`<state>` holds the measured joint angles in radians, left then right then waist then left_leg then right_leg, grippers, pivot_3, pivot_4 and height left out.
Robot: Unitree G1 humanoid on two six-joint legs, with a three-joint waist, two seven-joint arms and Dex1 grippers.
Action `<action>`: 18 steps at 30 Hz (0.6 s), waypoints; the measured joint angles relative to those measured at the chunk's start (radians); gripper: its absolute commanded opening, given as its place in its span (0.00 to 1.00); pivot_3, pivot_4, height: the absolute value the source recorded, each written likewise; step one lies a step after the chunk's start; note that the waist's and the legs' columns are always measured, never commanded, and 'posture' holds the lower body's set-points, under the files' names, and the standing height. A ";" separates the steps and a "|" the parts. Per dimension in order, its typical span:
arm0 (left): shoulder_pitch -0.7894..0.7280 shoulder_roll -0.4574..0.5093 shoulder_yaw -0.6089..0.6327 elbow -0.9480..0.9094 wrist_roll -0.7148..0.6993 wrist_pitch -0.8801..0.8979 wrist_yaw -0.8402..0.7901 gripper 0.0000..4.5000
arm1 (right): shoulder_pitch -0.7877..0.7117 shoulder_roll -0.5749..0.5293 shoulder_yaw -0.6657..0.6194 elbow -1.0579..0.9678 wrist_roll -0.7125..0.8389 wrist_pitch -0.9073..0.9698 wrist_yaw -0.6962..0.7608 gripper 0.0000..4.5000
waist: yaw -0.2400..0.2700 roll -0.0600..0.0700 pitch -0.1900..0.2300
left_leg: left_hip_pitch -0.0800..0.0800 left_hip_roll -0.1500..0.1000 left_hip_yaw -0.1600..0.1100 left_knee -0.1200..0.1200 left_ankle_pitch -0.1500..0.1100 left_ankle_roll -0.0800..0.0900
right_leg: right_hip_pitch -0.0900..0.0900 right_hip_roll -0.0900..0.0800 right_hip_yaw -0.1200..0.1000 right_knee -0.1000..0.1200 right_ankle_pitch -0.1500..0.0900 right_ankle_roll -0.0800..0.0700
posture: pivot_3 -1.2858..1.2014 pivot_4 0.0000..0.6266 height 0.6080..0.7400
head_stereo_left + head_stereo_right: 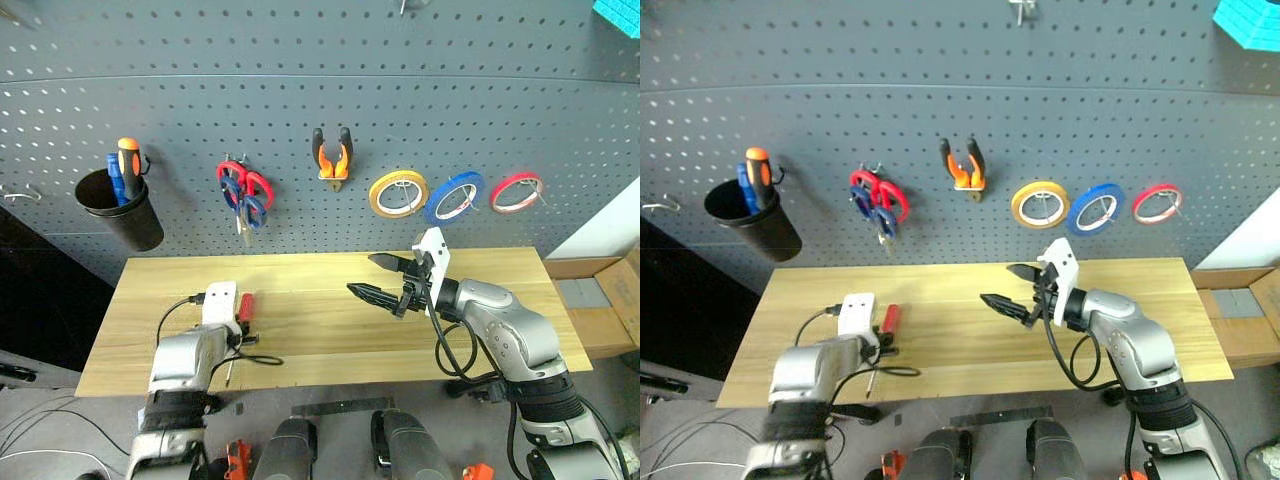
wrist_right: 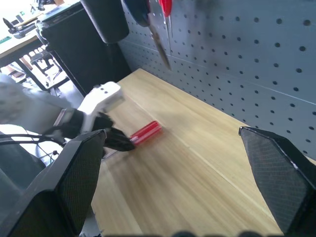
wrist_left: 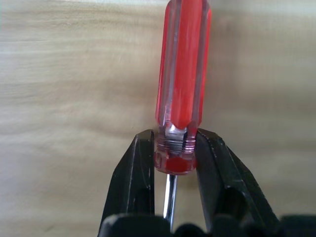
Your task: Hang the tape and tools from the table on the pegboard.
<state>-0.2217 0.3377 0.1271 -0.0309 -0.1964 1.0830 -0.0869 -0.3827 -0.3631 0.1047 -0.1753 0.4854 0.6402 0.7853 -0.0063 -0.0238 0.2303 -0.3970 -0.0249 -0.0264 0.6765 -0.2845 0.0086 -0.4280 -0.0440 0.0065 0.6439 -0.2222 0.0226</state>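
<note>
My left wrist camera shows the left tool (image 3: 172, 160) clamped on the red screwdriver (image 3: 182, 84), seemingly flat on the desk (image 1: 330, 330), while my head camera shows the right tool (image 1: 378, 277) wide, empty.

Cardboard box (image 1: 610, 300) on floor, white wall (image 1: 610, 225) behind it.

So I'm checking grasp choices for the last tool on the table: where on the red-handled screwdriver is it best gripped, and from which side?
At the handle's collar end, where the steel shaft meets the red plastic, coming down from above with a finger on each side. The screwdriver lies flat on the table, handle pointing toward the pegboard, so the narrow collar fits between the fingers. The left tool is shut on exactly that spot.
</note>
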 measured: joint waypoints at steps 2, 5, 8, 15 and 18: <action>0.071 0.046 -0.007 -0.135 0.005 -0.043 -0.028 0.18 | -0.020 -0.013 -0.002 0.001 0.036 0.028 0.040 1.00 | 0.004 0.000 0.000 | -0.004 0.000 0.000 0.000 0.001 -0.001 | -0.005 0.000 0.000 0.001 0.000 0.000 | 0.54 0.35 1.00; 0.132 0.051 0.068 -0.369 -0.031 -0.121 -0.064 0.18 | -0.048 -0.028 -0.004 -0.002 0.087 0.050 0.102 1.00 | 0.014 -0.001 0.000 | -0.005 0.000 0.000 0.000 0.001 -0.001 | -0.005 -0.001 -0.001 0.000 0.000 0.000 | 0.55 0.29 1.00; 0.164 -0.042 0.187 -0.540 -0.107 -0.300 -0.091 0.18 | -0.060 -0.045 -0.005 -0.009 0.122 0.057 0.153 1.00 | 0.030 -0.001 -0.002 | -0.005 -0.001 0.001 0.000 0.000 -0.001 | -0.004 -0.002 0.000 -0.002 0.000 0.000 | 0.55 0.25 1.00; 0.226 -0.104 0.280 -0.606 -0.085 -0.618 -0.059 0.18 | -0.187 -0.005 0.006 -0.015 0.152 0.030 0.205 1.00 | 0.034 -0.002 -0.018 | -0.004 0.000 0.001 0.001 0.001 -0.003 | -0.004 0.002 -0.001 0.001 0.000 0.000 | 0.57 0.18 1.00; 0.164 -0.075 0.298 -0.586 -0.096 -0.634 -0.054 0.18 | -0.235 0.027 0.013 -0.002 0.132 -0.019 0.199 1.00 | 0.042 -0.010 -0.027 | -0.003 0.000 -0.001 0.003 0.002 -0.003 | -0.001 0.003 -0.002 0.001 0.000 0.000 | 0.57 0.15 1.00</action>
<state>-0.0574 0.2624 0.4254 -0.6172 -0.2923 0.4487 -0.1408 -0.6178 -0.3357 0.1174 -0.1777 0.6178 0.6214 0.9845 0.0359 -0.0335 0.2030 -0.3996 -0.0249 -0.0273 0.6790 -0.2829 0.0056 -0.4292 -0.0408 0.0046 0.6450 -0.2221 0.0224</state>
